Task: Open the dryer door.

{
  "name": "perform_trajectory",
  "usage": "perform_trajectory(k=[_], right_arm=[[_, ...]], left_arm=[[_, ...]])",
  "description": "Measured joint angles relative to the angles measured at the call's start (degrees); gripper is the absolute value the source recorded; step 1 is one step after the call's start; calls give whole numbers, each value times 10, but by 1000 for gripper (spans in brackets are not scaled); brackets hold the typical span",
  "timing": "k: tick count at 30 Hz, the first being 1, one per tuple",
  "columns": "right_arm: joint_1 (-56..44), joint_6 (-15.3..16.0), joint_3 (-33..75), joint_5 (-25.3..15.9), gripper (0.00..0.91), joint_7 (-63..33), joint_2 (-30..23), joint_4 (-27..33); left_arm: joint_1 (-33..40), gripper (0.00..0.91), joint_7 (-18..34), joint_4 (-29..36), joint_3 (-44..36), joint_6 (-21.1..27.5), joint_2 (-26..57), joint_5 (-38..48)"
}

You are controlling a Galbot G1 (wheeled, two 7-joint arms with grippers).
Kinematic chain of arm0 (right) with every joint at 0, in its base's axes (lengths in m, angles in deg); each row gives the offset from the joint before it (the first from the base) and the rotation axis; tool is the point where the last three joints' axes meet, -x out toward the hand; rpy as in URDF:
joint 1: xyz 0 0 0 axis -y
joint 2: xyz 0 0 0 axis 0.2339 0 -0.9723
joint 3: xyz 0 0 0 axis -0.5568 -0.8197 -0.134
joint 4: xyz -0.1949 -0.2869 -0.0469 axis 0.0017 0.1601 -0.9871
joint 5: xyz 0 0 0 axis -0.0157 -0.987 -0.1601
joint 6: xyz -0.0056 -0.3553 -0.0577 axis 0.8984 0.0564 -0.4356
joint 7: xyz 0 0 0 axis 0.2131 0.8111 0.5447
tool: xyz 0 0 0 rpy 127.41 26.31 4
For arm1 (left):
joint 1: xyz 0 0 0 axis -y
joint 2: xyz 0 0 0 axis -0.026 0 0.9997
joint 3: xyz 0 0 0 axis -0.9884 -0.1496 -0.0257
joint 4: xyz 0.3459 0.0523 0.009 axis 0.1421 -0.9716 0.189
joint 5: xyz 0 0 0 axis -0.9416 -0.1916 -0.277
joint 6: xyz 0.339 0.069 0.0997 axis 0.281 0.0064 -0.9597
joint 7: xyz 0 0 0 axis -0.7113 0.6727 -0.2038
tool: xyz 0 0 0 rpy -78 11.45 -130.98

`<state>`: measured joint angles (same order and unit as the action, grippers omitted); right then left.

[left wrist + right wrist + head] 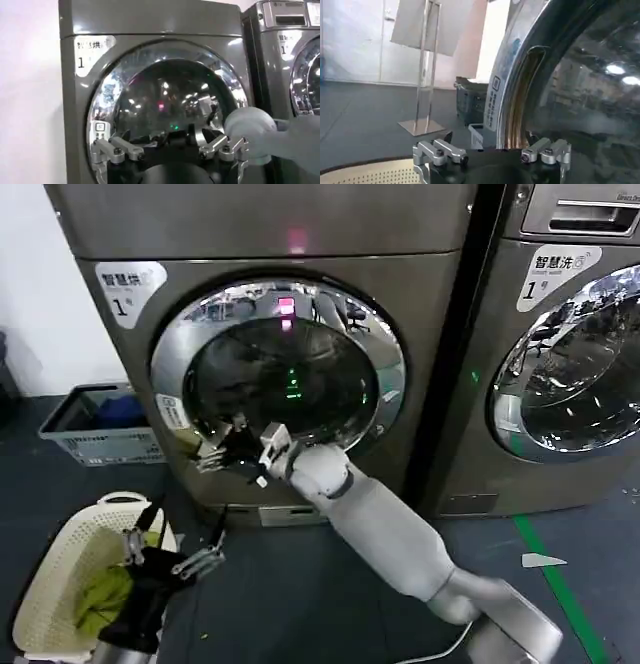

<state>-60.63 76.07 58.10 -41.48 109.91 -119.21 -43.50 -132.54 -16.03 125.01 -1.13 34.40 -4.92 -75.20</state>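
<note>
Closest to me, down by the floor, the left gripper [168, 552] hangs just above the rim of a cream laundry basket [60, 584] with a green garment [100, 596] lying inside. Its fingers are spread wide apart and have hold of nothing. From its own wrist camera the two finger links [117, 150] stand well apart, with the dryer front beyond them.

A little farther in, the right arm [390, 534] reaches up and forward from the lower right. The right gripper [222, 449] sits at the lower left edge of the dryer door [285, 374], against the chrome ring. Its jaws are open, and I cannot tell whether they touch the door. In the right wrist view the fingertips [457, 156] stand apart just in front of the handle recess [522, 95], a narrow slot in the door's rim, and nothing is clamped between them.

The door itself, round with dark glass, lies flush in the front of the bronze dryer [270, 244] marked with a 1, so it is closed.

Beyond, to the left of the dryer, a grey crate [100, 424] stands on the floor. To the right stands a second machine [560, 334], its door closed too.
</note>
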Motion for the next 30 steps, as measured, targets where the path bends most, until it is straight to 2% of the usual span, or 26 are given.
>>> perform_trajectory(k=[30], right_arm=[[38, 0, -24, -4, 907, -4, -62, 77]], left_arm=[[0, 907, 2, 1, 1, -2, 0, 1]])
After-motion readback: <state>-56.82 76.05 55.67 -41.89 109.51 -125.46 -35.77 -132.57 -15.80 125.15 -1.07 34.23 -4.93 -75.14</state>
